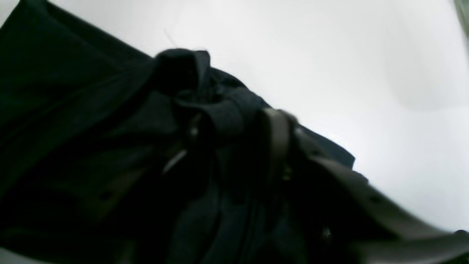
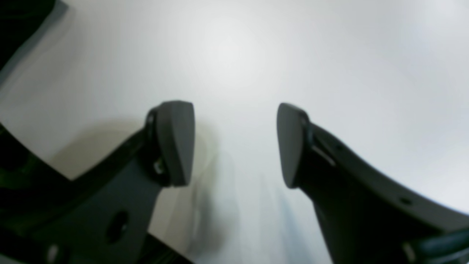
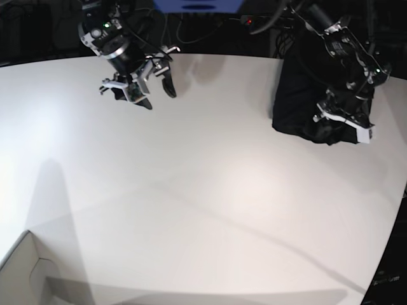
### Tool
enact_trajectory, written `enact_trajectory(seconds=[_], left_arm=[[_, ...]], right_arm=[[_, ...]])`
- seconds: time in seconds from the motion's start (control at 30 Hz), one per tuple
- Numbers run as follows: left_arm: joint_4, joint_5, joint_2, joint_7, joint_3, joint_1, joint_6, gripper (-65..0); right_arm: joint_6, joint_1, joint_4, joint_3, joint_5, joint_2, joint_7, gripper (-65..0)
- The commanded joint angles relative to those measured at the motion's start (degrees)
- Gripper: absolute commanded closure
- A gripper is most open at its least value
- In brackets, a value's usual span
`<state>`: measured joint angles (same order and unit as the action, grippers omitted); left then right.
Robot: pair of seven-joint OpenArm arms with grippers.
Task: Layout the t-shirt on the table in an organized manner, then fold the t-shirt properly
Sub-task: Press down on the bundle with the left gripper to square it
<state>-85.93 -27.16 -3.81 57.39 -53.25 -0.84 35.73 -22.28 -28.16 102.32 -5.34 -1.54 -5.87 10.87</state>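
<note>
Your t-shirt (image 3: 299, 108) sits folded in a dark, compact bundle at the far right end of the desk (image 3: 203, 210) in the base view, not spread at all. So layout is done and the shirt is already folded.

Left pincer (image 3: 343, 124) is down in the bundle. The left wrist view shows black fabric wadded around its fingers (image 1: 278, 135), and it looks to be closing on a fold of the t-shirt, though the picture is dark and blurry, so treat that as likely, not certain.

Right pincer (image 2: 234, 143) hangs over bare desk at the far left in the base view, well apart from the shirt, with its jaws spread wide and nothing between them.

A cardboard box corner (image 3: 25, 273) shows at the near left edge, clear of everything.

Left to do: at most tidy the folded shirt and place it.
</note>
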Motion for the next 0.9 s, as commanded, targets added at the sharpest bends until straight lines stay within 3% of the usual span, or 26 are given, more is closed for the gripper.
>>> enact_trajectory(seconds=[0.0, 0.1, 0.17, 0.2, 0.63, 0.87], left_arm=[[-1.15, -1.02, 0.52, -0.90, 0.02, 1.50, 0.10, -17.0], [-0.88, -0.84, 0.61, -0.81, -0.06, 2.38, 0.10, -9.3], [-1.41, -1.28, 0.78, -0.64, -0.15, 2.47, 0.10, -0.7], [-1.94, -1.28, 1.48, -0.64, 0.02, 2.47, 0.10, 0.0], [-8.18, -1.37, 4.65, -0.64, -0.50, 3.08, 0.10, -1.5], [-7.56, -0.93, 5.09, -0.64, -4.37, 3.00, 0.10, -1.5]], right_arm=[[-0.09, -0.01, 0.84, 0.11, 0.44, -0.15, -1.51, -36.3], [-0.09, -0.01, 0.84, 0.11, 0.44, -0.15, -1.51, -36.3], [-0.09, -0.01, 0.84, 0.11, 0.44, -0.15, -1.51, -36.3], [-0.09, -0.01, 0.84, 0.11, 0.44, -0.15, -1.51, -36.3], [-0.09, -0.01, 0.84, 0.03, 0.44, -0.15, -1.51, -36.3], [-0.09, -0.10, 5.06, -2.79, 0.44, 0.90, -1.51, -36.0]])
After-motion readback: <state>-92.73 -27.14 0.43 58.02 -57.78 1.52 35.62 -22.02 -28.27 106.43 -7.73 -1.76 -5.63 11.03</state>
